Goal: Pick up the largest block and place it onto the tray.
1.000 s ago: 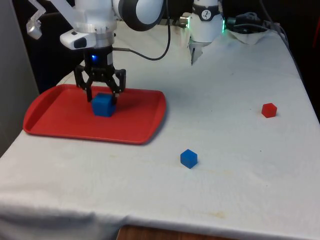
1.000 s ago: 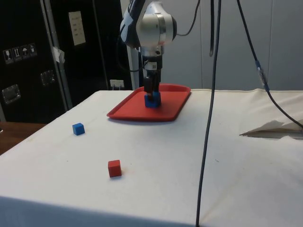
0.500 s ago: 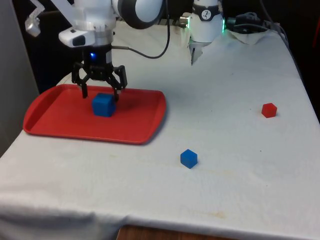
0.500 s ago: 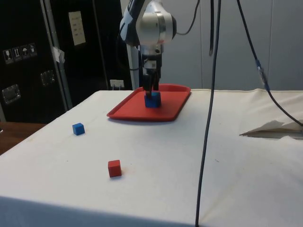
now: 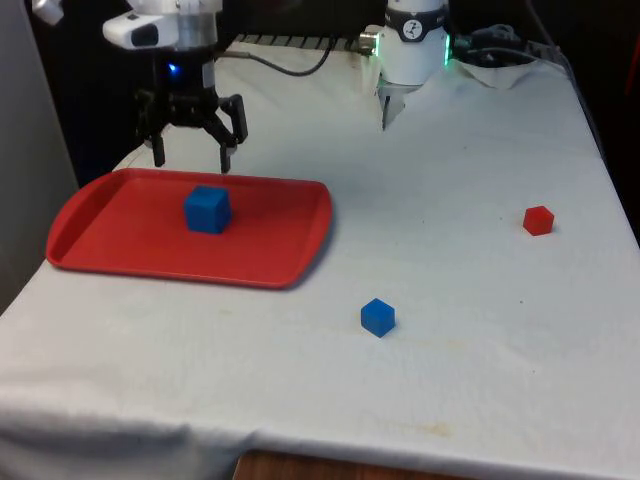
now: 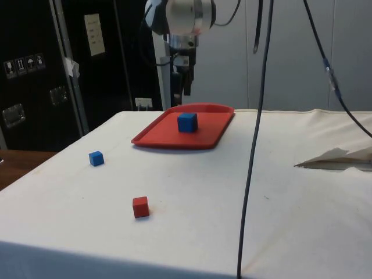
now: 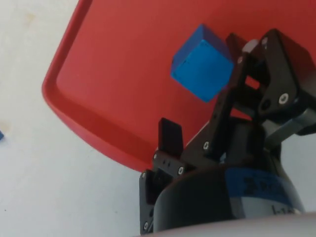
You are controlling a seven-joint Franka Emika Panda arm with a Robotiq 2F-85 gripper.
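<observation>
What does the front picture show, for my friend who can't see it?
A big blue block sits on a red tray, with the robot's gripper open in the air above it. A small blue block and a small red block lie on the white cloth.

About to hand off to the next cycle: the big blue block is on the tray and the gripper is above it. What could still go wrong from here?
Little, I think. The large blue block sits flat inside the red tray, away from its rim, and the open gripper hangs clear above it. Main risk: a descent from here could knock the block. The small blue block and red block lie on the cloth, so a sweeping retreat low over the table might nudge them.
</observation>
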